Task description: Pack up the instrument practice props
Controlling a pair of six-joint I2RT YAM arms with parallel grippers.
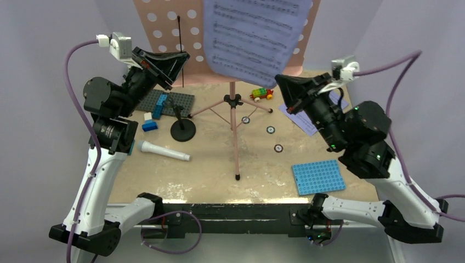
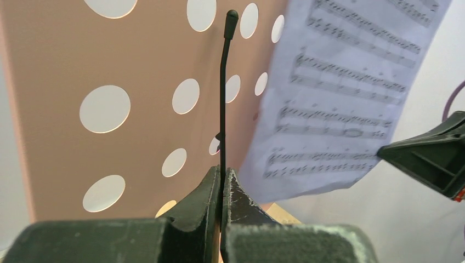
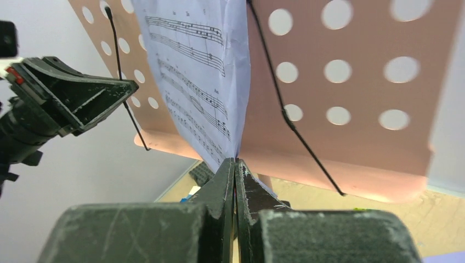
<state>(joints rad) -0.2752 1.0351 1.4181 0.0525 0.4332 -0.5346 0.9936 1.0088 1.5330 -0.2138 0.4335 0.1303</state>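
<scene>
Clamping the black retainer wire point(image 2: 222, 98) before the pink music-stand desk point(image 2: 55, 71) in the closed left end effector point(image 2: 222, 183); pinching the desk's lavender sheet-music page point(image 3: 203, 71) at its lower edge in the closed right end effector point(image 3: 234, 172).

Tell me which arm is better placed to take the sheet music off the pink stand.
Right. The right gripper is shut on the sheet music at its lower corner; the left gripper is shut on a thin black wire instead.
</scene>
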